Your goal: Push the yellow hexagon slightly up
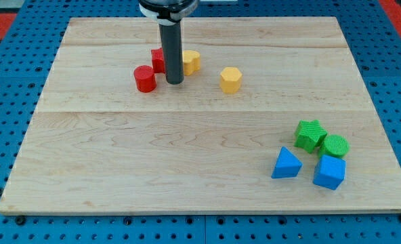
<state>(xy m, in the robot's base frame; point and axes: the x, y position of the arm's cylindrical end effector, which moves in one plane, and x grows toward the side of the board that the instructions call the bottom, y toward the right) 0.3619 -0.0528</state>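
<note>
The yellow hexagon (231, 79) sits on the wooden board (187, 156) in the upper middle. My tip (175, 82) touches the board to the hexagon's left, about one block-width away from it. The dark rod (172, 47) rises from it toward the view's top. Right behind the rod are a second yellow block (191, 62), partly hidden, and a red block (158, 59), also partly hidden. A red cylinder (145, 78) stands just left of my tip.
At the lower right stand a green star-shaped block (310, 135), a green cylinder (335, 146), a blue triangle (286, 164) and a blue cube-like block (330, 172). The board lies on a blue pegboard surface (11, 81).
</note>
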